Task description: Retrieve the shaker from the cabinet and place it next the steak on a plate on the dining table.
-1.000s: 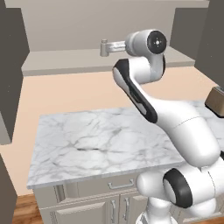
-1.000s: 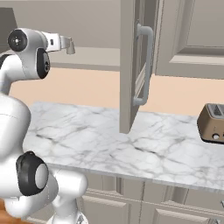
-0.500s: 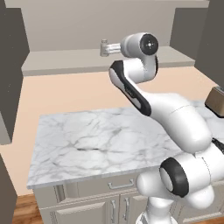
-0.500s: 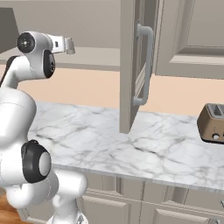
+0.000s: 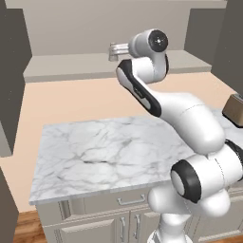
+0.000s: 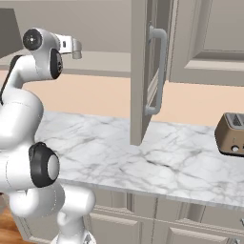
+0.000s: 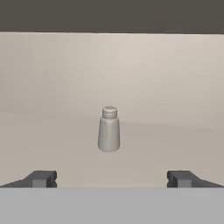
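The shaker (image 7: pixel 109 130), a small grey cylinder with a narrower cap, stands upright on the cabinet's pale beige shelf (image 7: pixel 52 144), centred ahead of my gripper (image 7: pixel 111 179) and some way beyond it. The fingertips (image 7: pixel 41 178) stand wide apart with nothing between them. In the left base view the gripper (image 5: pixel 113 51) is raised at shelf height, pointing into the cabinet (image 5: pixel 71 69). In the right base view the gripper (image 6: pixel 76 47) hangs in front of the same shelf. The steak, plate and dining table are out of view.
A marble counter (image 5: pixel 104 152) with drawer fronts lies below the arm. An open cabinet door (image 6: pixel 140 71) with a grey handle juts out on the right. A toaster (image 6: pixel 231 133) sits at the counter's far right. Dark cabinet side panels (image 5: pixel 12 71) flank the shelf.
The arm's upper joints have shifted and the hand has edged a little closer to the cabinet shelf. The jaws stay open.
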Motion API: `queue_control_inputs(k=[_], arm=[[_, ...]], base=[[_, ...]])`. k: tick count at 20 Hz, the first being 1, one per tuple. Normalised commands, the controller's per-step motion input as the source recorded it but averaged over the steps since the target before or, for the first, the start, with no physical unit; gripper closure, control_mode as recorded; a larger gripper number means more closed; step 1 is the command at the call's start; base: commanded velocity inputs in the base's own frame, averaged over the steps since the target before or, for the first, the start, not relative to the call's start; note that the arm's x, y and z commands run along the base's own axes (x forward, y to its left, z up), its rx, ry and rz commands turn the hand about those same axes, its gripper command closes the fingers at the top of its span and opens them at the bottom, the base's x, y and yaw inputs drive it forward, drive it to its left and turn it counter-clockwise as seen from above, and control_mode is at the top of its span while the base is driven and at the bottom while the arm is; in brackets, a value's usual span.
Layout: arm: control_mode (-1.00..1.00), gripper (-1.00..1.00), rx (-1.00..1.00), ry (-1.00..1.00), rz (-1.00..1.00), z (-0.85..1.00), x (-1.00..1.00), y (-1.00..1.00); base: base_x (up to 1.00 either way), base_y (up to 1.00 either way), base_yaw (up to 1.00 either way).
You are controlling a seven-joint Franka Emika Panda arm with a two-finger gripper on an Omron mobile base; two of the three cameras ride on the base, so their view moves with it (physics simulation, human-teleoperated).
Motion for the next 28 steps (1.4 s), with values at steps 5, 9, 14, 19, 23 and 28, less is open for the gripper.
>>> queue_control_inputs(k=[5,9,14,19,23,28], arm=[[-1.0,-1.0,-0.01,0.14,0.0,0.35,0.17,0.02],[-1.0,-1.0,-0.03,0.1,0.0,0.26,0.28,0.08],[-1.0,-1.0,0.0,0.01,0.0,-0.06,0.47,0.1],[-1.0,-1.0,0.0,0.0,0.0,-0.18,0.59,0.07],[-1.0,-1.0,0.0,0.0,0.0,-0.19,0.58,0.02],[-1.0,-1.0,0.0,0.0,0.0,-0.38,0.58,0.13]], base=[[0.0,0.0,0.0],[0.0,0.0,0.0],[0.0,0.0,0.0],[0.0,0.0,0.0],[0.0,0.0,0.0],[0.0,0.0,0.0]])
